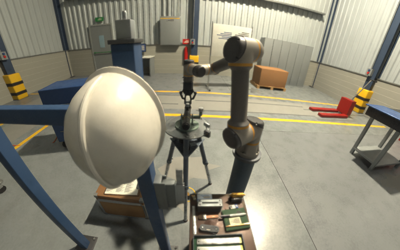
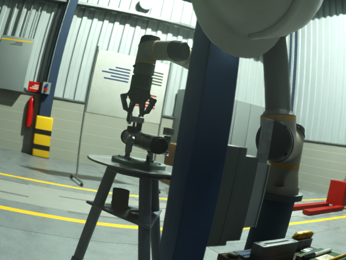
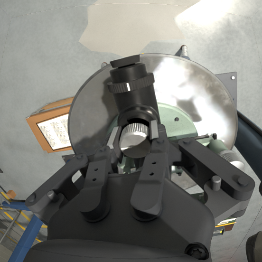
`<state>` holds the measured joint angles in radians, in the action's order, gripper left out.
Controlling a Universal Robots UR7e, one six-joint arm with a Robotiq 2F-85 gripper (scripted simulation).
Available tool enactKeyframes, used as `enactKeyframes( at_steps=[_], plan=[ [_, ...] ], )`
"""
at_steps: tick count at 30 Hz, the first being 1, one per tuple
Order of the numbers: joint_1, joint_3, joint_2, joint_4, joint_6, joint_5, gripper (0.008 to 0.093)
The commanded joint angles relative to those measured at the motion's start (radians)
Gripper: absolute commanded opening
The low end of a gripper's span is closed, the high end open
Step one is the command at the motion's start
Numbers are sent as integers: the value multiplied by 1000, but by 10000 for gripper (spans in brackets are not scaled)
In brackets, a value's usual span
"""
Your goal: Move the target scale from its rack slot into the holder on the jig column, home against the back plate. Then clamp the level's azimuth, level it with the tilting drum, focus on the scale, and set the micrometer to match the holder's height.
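My gripper [image 3: 134, 136] points straight down over the level and its fingers are closed on the silver knurled focus knob [image 3: 133, 138] on top of the telescope. In the side cameras the gripper [image 1: 188, 98] [image 2: 137, 117] stands just above the dark telescope tube [image 2: 145, 141]. The level [image 1: 187, 119] sits on a green base on the round tripod plate [image 3: 171, 102]. Its black eyepiece [image 3: 132, 83] points away from me in the wrist camera. The scale holder on the blue jig column [image 2: 237, 179] shows as grey plates, and the scale itself I cannot make out.
A tool tray [image 1: 221, 219] with cases and a notebook lies in front of the robot base. A white hard hat [image 1: 113, 125] hangs on the blue frame and hides much of the left. The tripod legs [image 1: 185, 165] spread beneath the plate. An orange clipboard box [image 3: 52, 129] lies on the floor.
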<state>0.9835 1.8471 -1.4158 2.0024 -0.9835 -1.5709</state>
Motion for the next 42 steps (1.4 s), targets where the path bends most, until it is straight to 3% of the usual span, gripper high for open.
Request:
enactKeyframes(
  at_steps=[1, 13, 27, 42],
  plan=[
    [0, 0, 0, 1, 0, 0, 310],
    [0, 0, 0, 1, 0, 0, 80],
    [0, 0, 0, 1, 67, 0, 80],
    [0, 0, 0, 1, 588, 0, 80]
  ],
)
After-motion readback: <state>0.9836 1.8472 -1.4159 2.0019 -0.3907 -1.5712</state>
